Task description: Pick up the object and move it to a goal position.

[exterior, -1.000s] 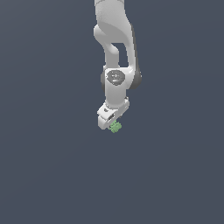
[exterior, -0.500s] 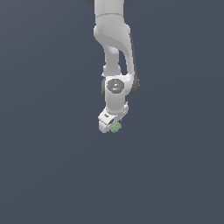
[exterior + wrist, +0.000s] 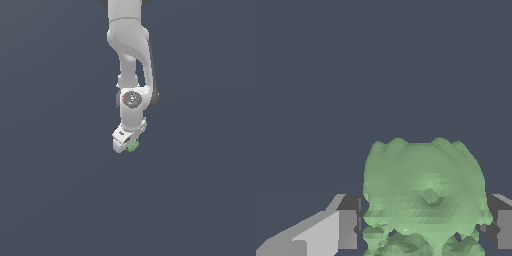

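The object (image 3: 133,146) is a small light green lumpy item, seen in the exterior view at the tip of the white arm near the picture's centre. My gripper (image 3: 130,147) is around it, and it rests on the dark floor. In the wrist view the object (image 3: 426,195) fills the space between the two fingers (image 3: 341,230), close to both grey pads. Its underside is hidden.
Only a plain dark grey-blue floor (image 3: 60,200) surrounds the arm in both views. No other items, containers or edges show.
The arm has shifted slightly, moving the green object with it a little toward the exterior view's right and downward. The gripper is still around it.
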You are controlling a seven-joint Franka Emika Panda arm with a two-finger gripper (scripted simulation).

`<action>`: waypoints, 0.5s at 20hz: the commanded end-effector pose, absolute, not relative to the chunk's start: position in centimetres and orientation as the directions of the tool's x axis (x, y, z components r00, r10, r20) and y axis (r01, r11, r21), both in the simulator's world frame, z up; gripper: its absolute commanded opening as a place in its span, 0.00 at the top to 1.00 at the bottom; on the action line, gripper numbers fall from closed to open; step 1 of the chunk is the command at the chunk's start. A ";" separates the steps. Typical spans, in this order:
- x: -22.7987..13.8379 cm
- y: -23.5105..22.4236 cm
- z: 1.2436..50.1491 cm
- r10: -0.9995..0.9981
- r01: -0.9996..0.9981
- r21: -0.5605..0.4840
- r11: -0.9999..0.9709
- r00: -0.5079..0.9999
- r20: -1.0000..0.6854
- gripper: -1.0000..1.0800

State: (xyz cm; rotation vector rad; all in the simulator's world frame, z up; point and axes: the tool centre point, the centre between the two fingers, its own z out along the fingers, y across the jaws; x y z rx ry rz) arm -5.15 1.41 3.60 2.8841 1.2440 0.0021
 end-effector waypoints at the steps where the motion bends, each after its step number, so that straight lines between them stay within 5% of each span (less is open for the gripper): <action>1: -5.2 1.4 3.5 0.727 0.727 0.000 -0.686 0.686 0.000 1.00; 10: -5.3 1.5 4.4 0.728 0.728 0.001 -0.686 0.686 0.001 1.00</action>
